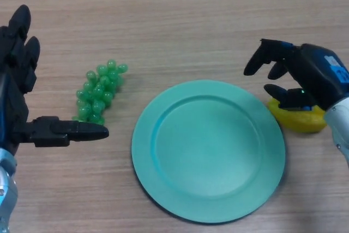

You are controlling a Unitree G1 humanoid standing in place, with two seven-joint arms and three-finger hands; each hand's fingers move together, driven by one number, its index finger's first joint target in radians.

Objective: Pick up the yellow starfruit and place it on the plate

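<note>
A yellow starfruit [299, 119] lies on the wooden table just right of the teal plate [207, 148], and my right hand [305, 77] partly covers it. That hand hovers over the fruit with its fingers curled closed and bent downward, the thumb close to the fruit's top; nothing is gripped. The plate sits in the middle of the view with nothing on it. My left hand [19, 96] rests at the far left, fingers straight, thumb pointing right toward the plate.
A bunch of green grapes [99, 92] lies left of the plate, just above my left thumb. Bare wooden tabletop [180, 20] stretches across the back.
</note>
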